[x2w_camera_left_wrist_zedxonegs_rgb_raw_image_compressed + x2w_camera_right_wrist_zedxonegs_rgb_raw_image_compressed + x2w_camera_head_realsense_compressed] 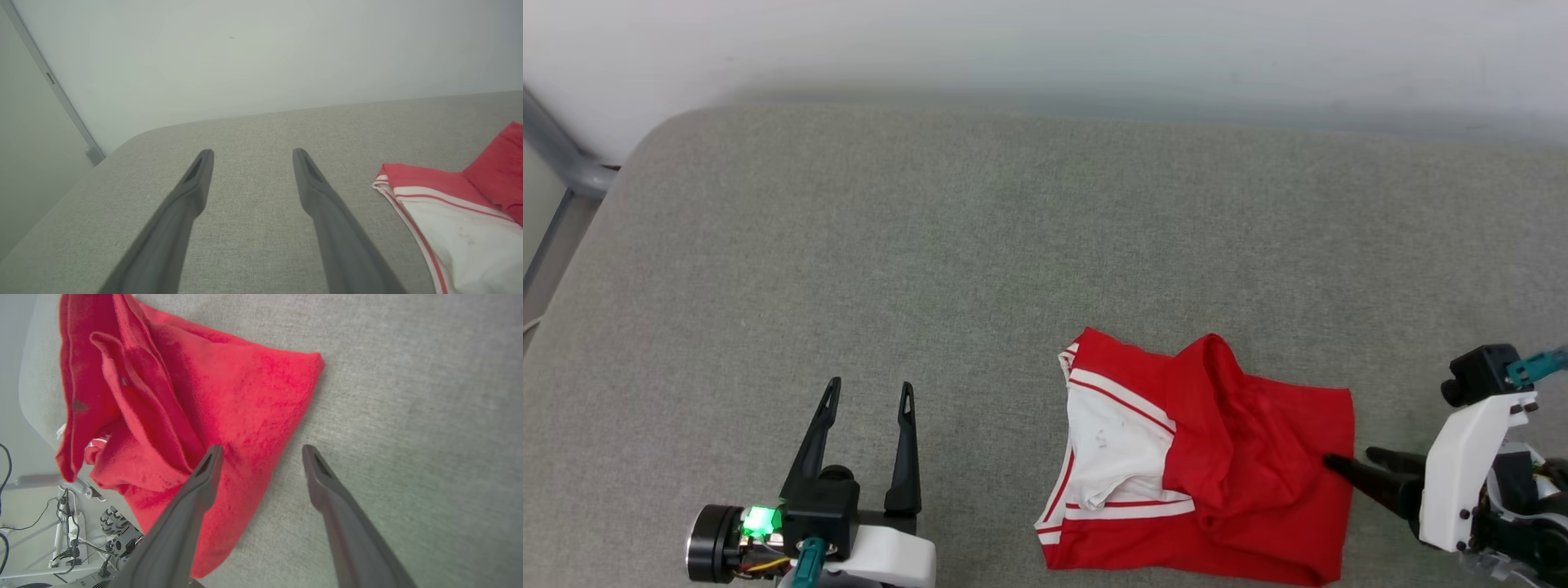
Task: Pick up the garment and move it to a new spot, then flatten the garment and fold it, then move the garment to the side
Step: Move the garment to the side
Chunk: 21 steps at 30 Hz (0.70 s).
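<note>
Grey padded surface (931, 245) against a pale wall (1045, 41).

Right gripper (262, 453): jaws apart and holding nothing. One finger is over the red shirt's (1258, 457) right edge, the other over bare padding. Contact with the cloth: cannot tell.

Left gripper (870, 388): jaws apart, empty, well apart from the shirt.

The shirt lies near the front edge, right of centre, as a compact bundle with a loose red flap across the middle.

Judgement: flattening and folding look mostly done, roughly. The move to the side is left.

The head view shows the white sleeve (1115, 449) and its striped trim. The right wrist view shows the layered red folds and cables (61, 522) on the floor beyond the surface. The left wrist view shows the shirt's sleeve corner.
</note>
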{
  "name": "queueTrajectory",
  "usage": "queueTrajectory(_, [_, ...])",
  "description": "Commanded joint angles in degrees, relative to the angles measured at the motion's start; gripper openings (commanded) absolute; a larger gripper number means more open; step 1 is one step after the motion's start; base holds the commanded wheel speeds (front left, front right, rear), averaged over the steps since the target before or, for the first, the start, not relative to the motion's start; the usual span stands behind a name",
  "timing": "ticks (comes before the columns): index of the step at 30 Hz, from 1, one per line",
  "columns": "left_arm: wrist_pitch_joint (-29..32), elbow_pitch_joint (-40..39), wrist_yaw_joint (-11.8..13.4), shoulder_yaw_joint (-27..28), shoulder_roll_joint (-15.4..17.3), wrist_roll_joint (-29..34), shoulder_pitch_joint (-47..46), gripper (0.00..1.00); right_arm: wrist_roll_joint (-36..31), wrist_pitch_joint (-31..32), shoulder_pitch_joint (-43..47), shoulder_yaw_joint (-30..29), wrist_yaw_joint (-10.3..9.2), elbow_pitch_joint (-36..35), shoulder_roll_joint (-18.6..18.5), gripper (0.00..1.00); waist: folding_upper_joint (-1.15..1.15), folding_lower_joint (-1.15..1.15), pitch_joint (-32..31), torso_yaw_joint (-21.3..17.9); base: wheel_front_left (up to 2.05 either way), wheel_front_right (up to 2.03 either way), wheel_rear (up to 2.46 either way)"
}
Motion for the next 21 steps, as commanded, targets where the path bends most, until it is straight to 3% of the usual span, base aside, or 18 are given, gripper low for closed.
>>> queueTrajectory(1, [-0.1, -0.1, -0.1, -0.2, -0.2, 0.3, -0.9, 1.0, 0.6, -0.2, 0.5, 0.3, -0.03, 1.0, 0.8, 1.0, 0.0, 0.0, 1.2, 0.7, 0.0, 0.0, 0.0])
queueTrajectory(15, [-0.1, 0.6, -0.2, -0.8, -0.4, 0.4, -3.5, 1.0, 2.7, -5.0, -0.8, 7.5, -0.08, 8.2, 3.7, 1.0, 0.0, 0.0, 4.1, 2.2, 0.0, 0.0, 0.0])
queueTrajectory(16, [-0.1, 0.7, -0.1, -0.8, -0.5, 0.3, -3.5, 1.0, 2.4, -6.1, -1.2, 7.8, -0.08, 8.3, 3.3, 0.49, 0.0, 0.0, 4.0, 2.2, 0.0, 0.0, 0.0])
queueTrajectory(17, [-0.1, 0.8, -0.1, -0.8, -0.5, 0.2, -3.5, 1.0, 2.2, -7.2, -1.7, 8.1, -0.08, 8.2, 3.0, 0.29, 0.0, 0.0, 3.9, 2.1, 0.0, 0.0, 0.0])
queueTrajectory(18, [-0.1, 0.9, 0.0, -0.7, -0.5, 0.1, -3.5, 1.0, 2.1, -8.3, -2.1, 8.5, -0.07, 7.9, 2.5, 0.0, 0.0, 0.0, 3.8, 2.1, 0.0, 0.0, 0.0])
queueTrajectory(21, [-0.1, 1.2, 0.0, -0.7, -0.6, 0.0, -2.9, 1.0, 2.1, -11.2, -3.0, 9.7, -0.05, 6.8, 1.3, 0.0, 0.0, 0.0, 3.1, 1.6, 0.0, 0.0, 0.0])
